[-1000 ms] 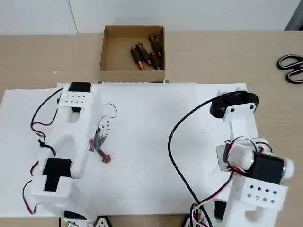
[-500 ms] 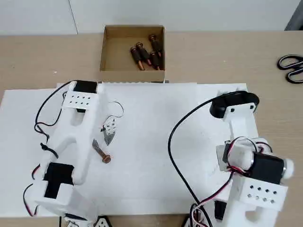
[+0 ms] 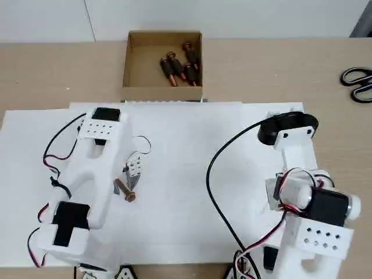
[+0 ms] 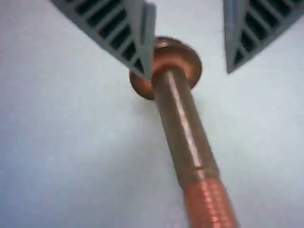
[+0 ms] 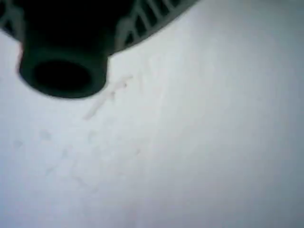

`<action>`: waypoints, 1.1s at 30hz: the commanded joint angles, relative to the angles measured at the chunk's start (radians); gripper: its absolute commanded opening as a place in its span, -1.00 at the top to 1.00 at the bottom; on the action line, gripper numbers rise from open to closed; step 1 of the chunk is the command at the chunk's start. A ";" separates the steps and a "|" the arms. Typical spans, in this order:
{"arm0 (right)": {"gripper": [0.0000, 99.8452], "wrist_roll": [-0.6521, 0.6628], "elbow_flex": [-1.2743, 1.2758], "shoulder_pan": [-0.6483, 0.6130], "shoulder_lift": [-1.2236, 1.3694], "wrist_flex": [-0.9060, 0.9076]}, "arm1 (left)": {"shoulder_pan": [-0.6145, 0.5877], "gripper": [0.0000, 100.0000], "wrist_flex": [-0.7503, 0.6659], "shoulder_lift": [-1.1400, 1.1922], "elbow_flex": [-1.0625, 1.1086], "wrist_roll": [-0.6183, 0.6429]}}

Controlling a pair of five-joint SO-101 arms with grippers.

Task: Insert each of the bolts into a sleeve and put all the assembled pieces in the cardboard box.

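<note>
Bolt lies bare on the white sheet, in front of the box and well apart from it. Left claw is released, its fingers either side of the bolt head. Right claw grasps a black sleeve. Four assembled pieces lie in the box.

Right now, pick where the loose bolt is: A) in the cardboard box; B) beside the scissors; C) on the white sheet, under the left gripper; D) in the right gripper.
C: the bolt lies flat on the white sheet, and the left gripper hangs open over its head.
</note>
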 commanded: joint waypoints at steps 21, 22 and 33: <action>1.00 -0.009 -0.003 0.012 -0.015 -0.012 | -0.011 0.99 -0.279 -0.034 0.252 0.005; 1.00 -0.009 -0.003 0.012 -0.015 -0.012 | -0.011 0.99 -0.256 -0.038 0.246 0.005; 1.00 -0.009 -0.002 0.012 -0.015 -0.012 | -0.012 0.99 0.057 -0.038 -0.297 0.310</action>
